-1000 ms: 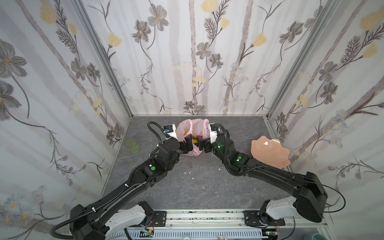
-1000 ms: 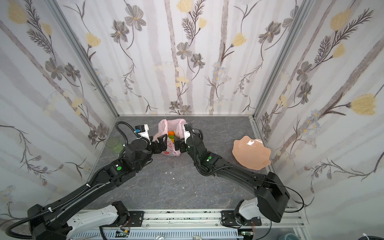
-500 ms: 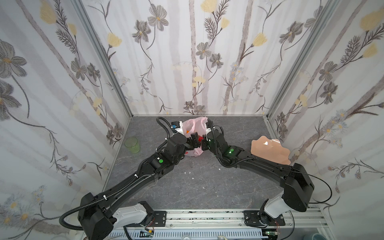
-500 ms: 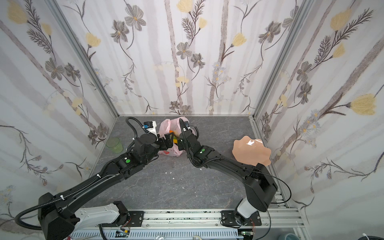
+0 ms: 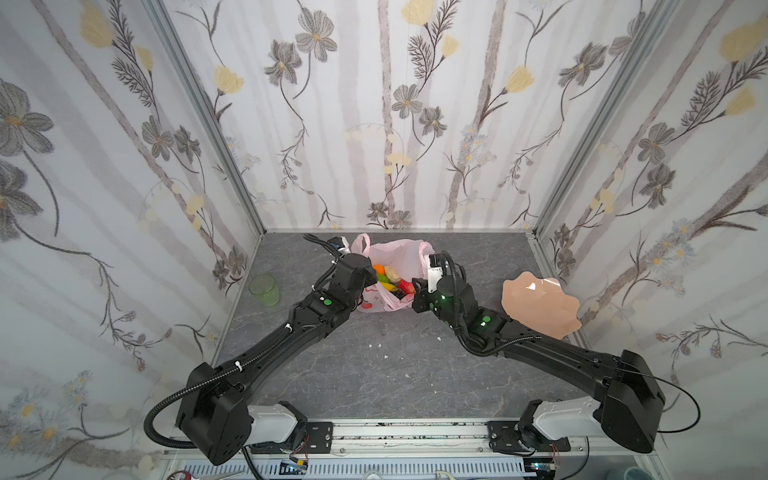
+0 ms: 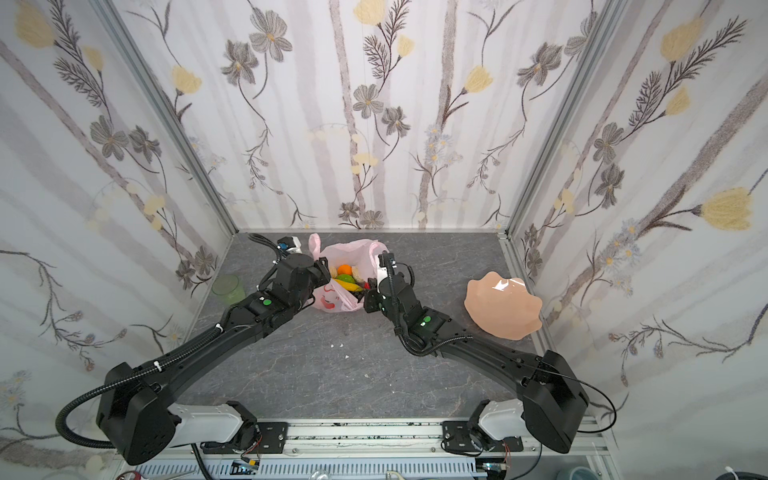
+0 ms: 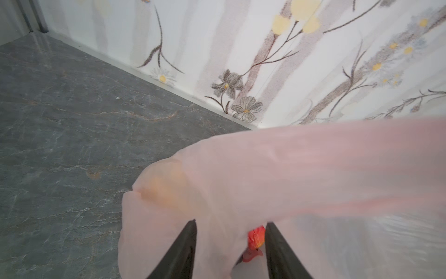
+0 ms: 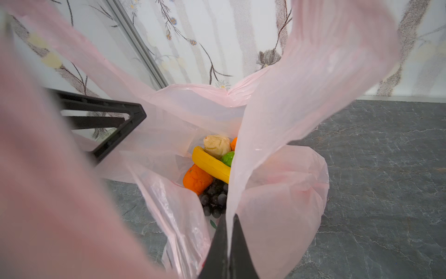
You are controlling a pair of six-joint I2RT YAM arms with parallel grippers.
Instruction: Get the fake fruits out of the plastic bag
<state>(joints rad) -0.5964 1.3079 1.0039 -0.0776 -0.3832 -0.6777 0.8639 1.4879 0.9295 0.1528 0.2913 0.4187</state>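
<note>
A: Starting with the plastic bag [image 5: 398, 254]. Locating it where?

B: Finding it at 12 o'clock on the grey table [image 5: 374, 374], near the back wall. Sitting upright, mouth gaping, both loop handles sticking up.

A: Checking the contents?

B: Seeing the fake fruits [image 8: 210, 161] lying inside, piled at the bottom. Counting, in the right wrist view, a yellow banana [image 8: 217, 169], an orange [image 8: 196, 180], a beige pear [image 8: 217, 145], a green bumpy fruit [image 8: 228, 158] and a dark grape bunch [image 8: 214, 200]. Also glimpsing a sliver of a second orange [image 8: 233, 143] behind the film. Spotting something red [image 5: 405, 286] at 3 o'clock in the pile in a top view, but being unable to tell fruit from print.

A: Inspecting the right gripper [image 8: 228, 218]?

B: Finding it at the bag's 4 o'clock rim, jaws clenched flat on a fold of the pink film.

A: And the left gripper [image 7: 231, 222]?

B: Locating it at the bag's 9 o'clock rim. Seeing the jaws parted, with pink film draped loosely across the gap and not being pinched.

A: Logging anything else?

B: Recording a green cup [image 5: 264, 289] at 9 o'clock, well apart from the bag, near the left wall. Recording a peach wavy-edged plate [image 5: 540, 305] at 3 o'clock, beside the right wall.
</note>
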